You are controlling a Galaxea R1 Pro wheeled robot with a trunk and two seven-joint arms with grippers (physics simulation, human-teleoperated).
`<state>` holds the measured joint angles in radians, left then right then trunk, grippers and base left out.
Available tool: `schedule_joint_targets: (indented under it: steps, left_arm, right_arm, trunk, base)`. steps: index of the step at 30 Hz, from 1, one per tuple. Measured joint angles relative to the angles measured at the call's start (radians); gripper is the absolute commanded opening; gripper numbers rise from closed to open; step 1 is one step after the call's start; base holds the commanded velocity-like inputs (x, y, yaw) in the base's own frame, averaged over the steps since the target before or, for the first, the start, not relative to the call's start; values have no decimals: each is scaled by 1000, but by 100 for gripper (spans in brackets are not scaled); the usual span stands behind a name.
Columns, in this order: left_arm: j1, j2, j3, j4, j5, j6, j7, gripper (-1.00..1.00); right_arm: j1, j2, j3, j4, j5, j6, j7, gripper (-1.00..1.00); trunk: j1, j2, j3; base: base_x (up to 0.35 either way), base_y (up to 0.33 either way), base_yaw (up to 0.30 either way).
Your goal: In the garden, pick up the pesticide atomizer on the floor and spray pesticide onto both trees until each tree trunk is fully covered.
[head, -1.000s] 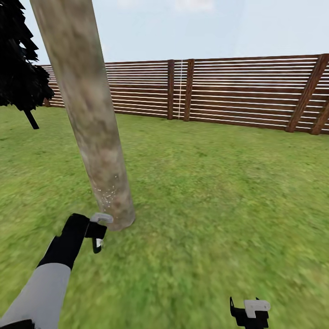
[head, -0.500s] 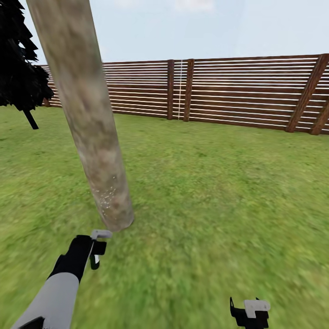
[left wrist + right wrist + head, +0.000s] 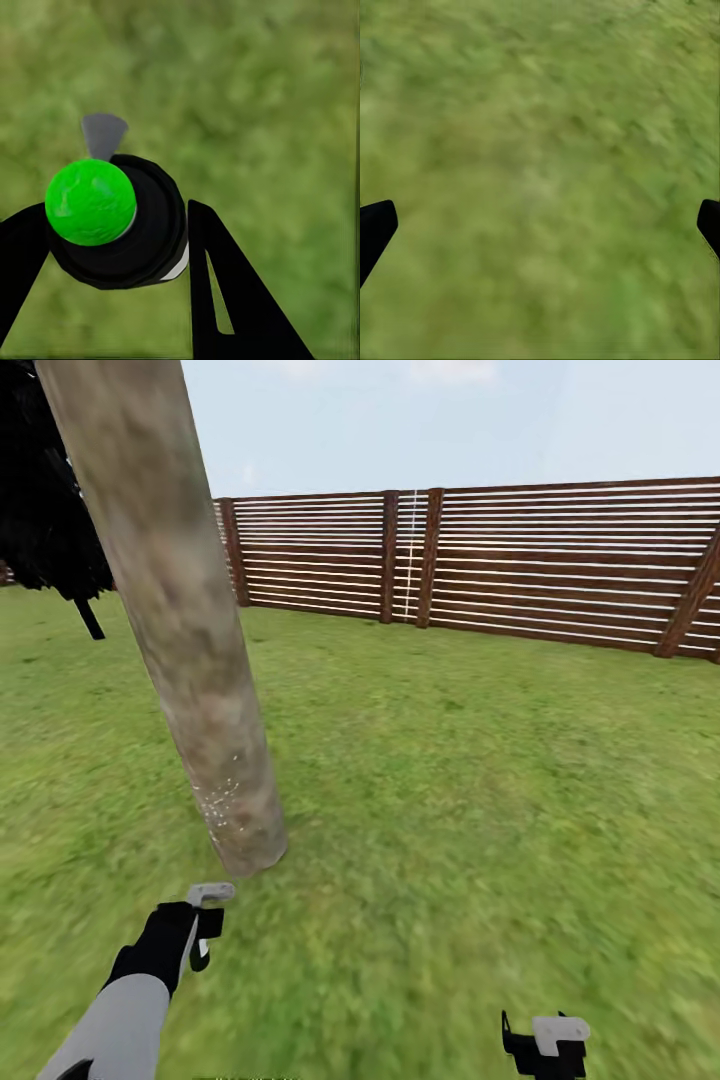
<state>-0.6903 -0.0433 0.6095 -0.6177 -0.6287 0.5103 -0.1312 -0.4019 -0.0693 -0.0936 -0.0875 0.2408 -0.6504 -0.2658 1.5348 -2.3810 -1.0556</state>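
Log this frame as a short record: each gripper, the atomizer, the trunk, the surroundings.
left gripper: shut on atomizer, green-capped, over grass
right gripper: open, holding nothing, above grass
trunk: mottled grey-beige, leaning in the head view
pesticide: white specks low on trunk; upper trunk bare
fence: brown slats behind the lawn

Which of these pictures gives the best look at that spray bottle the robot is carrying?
The left wrist view: the pesticide atomizer sits close up between the left end effector fingers, its green cap and black body plain to see. In the head view it is just a small grey-and-black shape at the arm's tip. The right wrist view looks at grass.
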Motion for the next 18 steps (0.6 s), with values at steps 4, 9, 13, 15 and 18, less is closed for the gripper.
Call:
schedule_joint_targets:
  steps: [4, 9, 13, 15, 18]
  left_arm:
    - [0, -2, 0, 1, 0, -1, 1, -100]
    - [0, -3, 2, 1, 0, -1, 1, -100]
    - [0, -3, 2, 1, 0, -1, 1, -100]
    - [0, -3, 2, 1, 0, -1, 1, -100]
    - [0, -3, 2, 1, 0, -1, 1, -100]
  right_arm:
    - [0, 0, 0, 0, 0, 0, 0, 100]
    - [0, 0, 0, 0, 0, 0, -1, 100]
    - [0, 0, 0, 0, 0, 0, -1, 100]
    - [0, 0, 0, 0, 0, 0, -1, 100]
    - [0, 0, 0, 0, 0, 0, -1, 100]
  trunk:
    - [0, 0, 0]
    - [0, 0, 0]
    - [0, 0, 0]
    - [0, 0, 0]
    - [0, 0, 0]
  base:
    - [82, -273, 194]
    - [144, -268, 19]
    - [112, -267, 1]
    - [91, -268, 2]
    - [34, -270, 166]
